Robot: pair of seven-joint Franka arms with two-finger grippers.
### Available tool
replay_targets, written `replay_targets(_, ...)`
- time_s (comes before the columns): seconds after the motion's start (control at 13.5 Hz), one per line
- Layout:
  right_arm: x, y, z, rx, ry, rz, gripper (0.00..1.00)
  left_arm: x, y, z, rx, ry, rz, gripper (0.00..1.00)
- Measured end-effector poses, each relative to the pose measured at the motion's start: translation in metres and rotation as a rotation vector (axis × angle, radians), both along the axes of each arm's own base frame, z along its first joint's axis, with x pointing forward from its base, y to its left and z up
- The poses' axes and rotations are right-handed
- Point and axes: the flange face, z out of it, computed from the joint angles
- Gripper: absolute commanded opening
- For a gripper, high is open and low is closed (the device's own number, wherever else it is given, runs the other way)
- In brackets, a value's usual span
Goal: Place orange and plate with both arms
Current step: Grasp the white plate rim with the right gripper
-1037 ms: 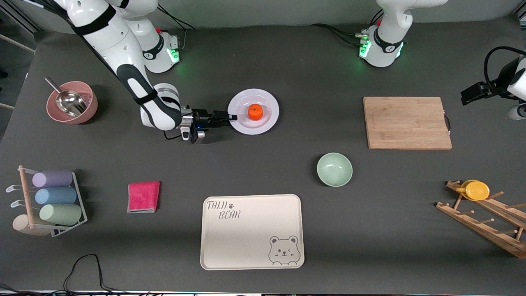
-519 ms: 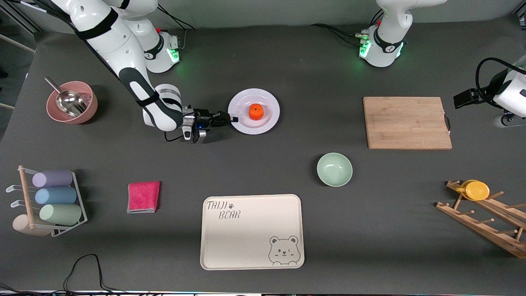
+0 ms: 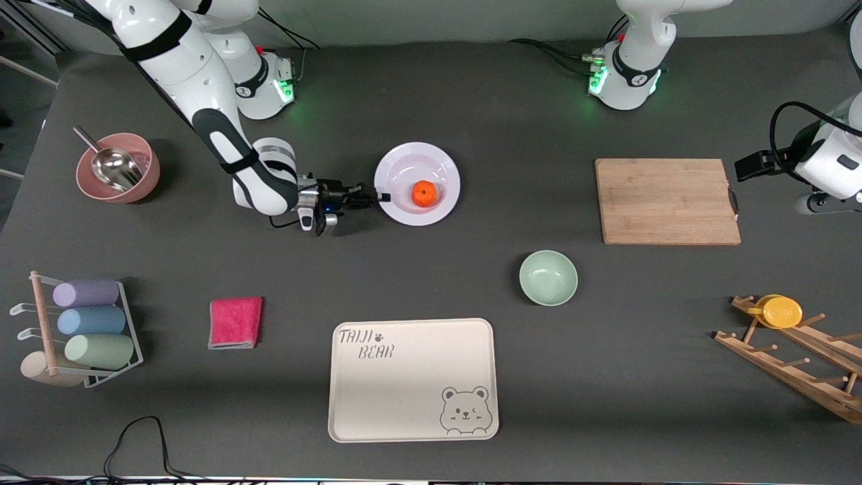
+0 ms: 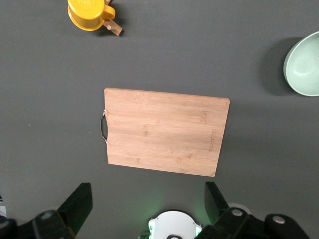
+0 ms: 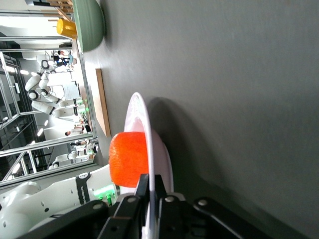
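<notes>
White round plate point(image 3: 417, 165) – rim pinched by right end effector point(image 3: 381, 197) – carries orange point(image 3: 423, 193)

You can't see the left gripper point(image 4: 144, 209) whole: the left wrist view's edge cuts its body off. In the right wrist view the plate point(image 5: 149, 149) rim hides part of the orange point(image 5: 127, 159), and the right gripper point(image 5: 149, 191) fingertips cover the rim where they pinch it.

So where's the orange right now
In the front view the orange sits on the white plate, whose rim the right pincer pinches, farther from the camera than the bear tray.
</notes>
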Motion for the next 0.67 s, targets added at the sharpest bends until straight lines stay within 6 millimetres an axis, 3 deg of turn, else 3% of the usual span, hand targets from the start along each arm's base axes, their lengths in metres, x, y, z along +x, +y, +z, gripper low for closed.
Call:
replay_targets(0.3, 0.031, -0.005, 0.027, 0.016, -0.074, -0.035, 0.00, 0.001, -0.007, -0.002, -0.001, 0.004, -0.014, 1.00)
replay_targets(0.67, 0.078, 0.008, 0.060, 0.053, -0.100, -0.084, 0.00, 0.004, -0.013, -0.006, -0.001, 0.010, -0.028, 1.00)
